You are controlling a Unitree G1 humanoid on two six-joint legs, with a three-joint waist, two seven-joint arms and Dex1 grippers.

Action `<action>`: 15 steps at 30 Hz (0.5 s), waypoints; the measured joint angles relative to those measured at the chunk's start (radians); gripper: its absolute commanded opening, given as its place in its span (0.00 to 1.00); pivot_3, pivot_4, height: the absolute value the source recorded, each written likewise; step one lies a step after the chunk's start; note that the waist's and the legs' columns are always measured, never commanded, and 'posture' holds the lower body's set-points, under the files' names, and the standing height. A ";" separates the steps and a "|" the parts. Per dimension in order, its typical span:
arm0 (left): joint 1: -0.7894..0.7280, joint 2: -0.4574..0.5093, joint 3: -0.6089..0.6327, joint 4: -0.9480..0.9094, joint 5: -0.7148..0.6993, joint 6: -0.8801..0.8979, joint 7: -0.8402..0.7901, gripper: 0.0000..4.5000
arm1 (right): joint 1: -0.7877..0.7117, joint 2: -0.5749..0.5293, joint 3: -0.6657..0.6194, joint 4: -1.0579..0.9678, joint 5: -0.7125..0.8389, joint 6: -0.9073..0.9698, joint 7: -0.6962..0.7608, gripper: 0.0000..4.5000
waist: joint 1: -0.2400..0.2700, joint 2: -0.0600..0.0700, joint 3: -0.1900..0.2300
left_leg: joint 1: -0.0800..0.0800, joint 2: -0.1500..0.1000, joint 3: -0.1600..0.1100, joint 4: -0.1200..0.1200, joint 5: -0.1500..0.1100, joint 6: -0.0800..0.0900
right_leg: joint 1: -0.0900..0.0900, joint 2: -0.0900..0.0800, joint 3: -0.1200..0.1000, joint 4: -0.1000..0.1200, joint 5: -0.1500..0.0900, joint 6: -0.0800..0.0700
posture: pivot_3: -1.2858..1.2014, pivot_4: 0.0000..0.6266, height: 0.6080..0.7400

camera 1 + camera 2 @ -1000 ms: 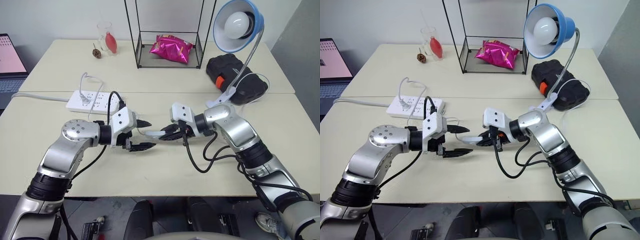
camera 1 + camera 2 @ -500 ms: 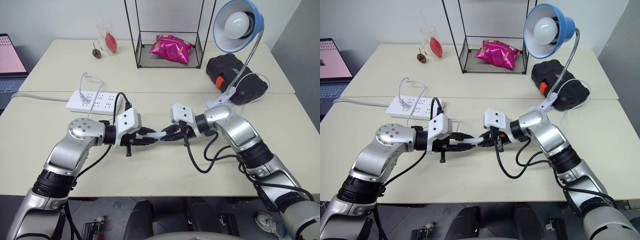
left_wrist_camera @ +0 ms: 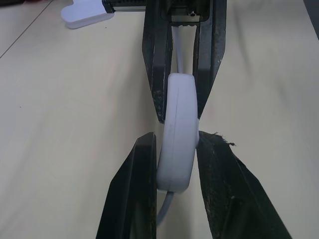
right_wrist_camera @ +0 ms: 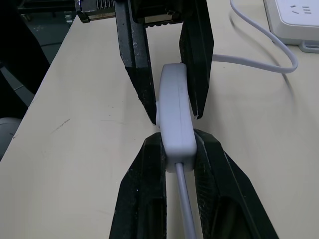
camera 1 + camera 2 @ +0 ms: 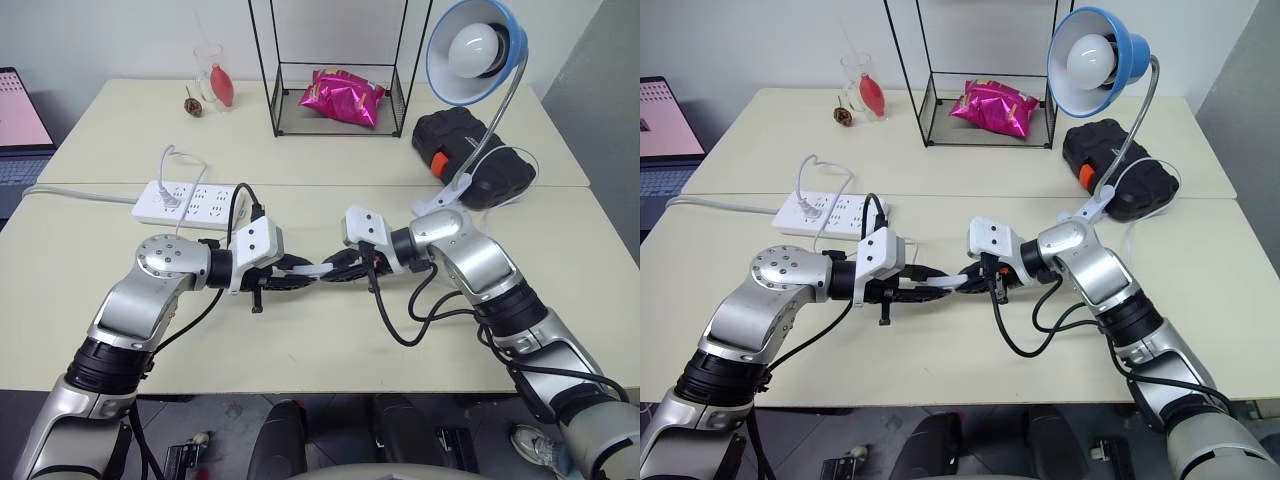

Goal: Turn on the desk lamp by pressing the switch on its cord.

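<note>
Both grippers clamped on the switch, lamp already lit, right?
Not lit. In the left eye view the lamp bulb is dark. The rest holds: the left gripper and right gripper are both shut on the switch, from opposite ends.

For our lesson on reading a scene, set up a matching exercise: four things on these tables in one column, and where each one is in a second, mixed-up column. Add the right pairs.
Things:
1. switch
2. pink bag
3. power strip
4. lamp

Places:
A. inside the wire frame on the far table
B. clipped near the black case, shade raised on a gooseneck
C. clamped between the left hand and right hand
D. flat on the table, behind the left arm

Pairs: 1-C, 2-A, 3-D, 4-B
</note>
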 measured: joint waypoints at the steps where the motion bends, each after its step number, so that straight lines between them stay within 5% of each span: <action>1: 0.000 -0.001 0.000 0.001 0.001 -0.001 0.000 0.18 | 0.000 0.000 0.000 0.000 0.000 0.000 0.000 0.08 | 0.000 0.000 0.000 | 0.000 0.000 0.000 0.000 0.000 0.000 | 0.000 0.000 0.000 0.000 0.000 0.000 | 0.52 0.24 1.00; 3: 0.000 -0.003 0.000 0.004 0.003 -0.005 0.000 0.18 | 0.000 0.000 0.000 0.000 0.000 0.000 0.000 0.08 | 0.000 0.000 0.000 | 0.000 0.000 0.000 0.000 0.000 0.000 | 0.000 0.000 0.000 0.000 0.000 0.000 | 0.52 0.24 1.00; 7: -0.006 -0.020 0.002 0.026 0.007 -0.017 0.023 0.44 | 0.000 0.004 -0.003 0.000 0.000 0.008 -0.009 0.08 | 0.000 0.000 0.000 | 0.000 0.000 0.000 0.000 0.000 0.000 | 0.000 0.000 0.000 0.000 0.000 0.000 | 0.52 0.24 1.00; 15: -0.012 -0.020 0.009 0.043 0.012 -0.023 0.029 0.80 | 0.000 0.009 -0.001 0.000 0.016 0.018 -0.002 0.08 | -0.001 0.000 0.000 | 0.000 0.000 0.000 0.000 0.000 0.000 | 0.000 0.000 0.000 0.000 0.000 0.000 | 0.52 0.24 1.00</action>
